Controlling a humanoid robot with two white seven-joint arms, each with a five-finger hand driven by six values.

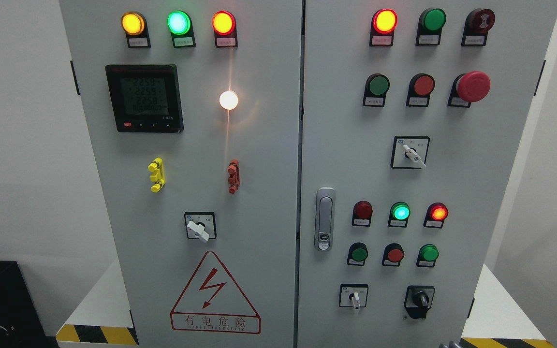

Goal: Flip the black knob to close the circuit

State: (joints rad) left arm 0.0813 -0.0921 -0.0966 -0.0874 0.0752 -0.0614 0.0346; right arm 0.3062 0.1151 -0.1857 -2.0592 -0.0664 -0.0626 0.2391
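My hands: only the tip of one showed, so I could not tell their state.
Knob (419, 300): black, low on cabinet's (259, 193) right door, untouched.

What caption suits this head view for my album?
Black knob at the lower right of a lit control cabinet, untouched, a hand's tip just showing below.

Bright, even light, sharp focus — the white lamp (228, 100) flares (vertical streak) on the cabinet (269, 193).

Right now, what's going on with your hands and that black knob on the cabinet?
One hand's tip just shows at the bottom edge, the other is out of view. Black knob at lower right of the right door, untouched. Nothing in front of it.
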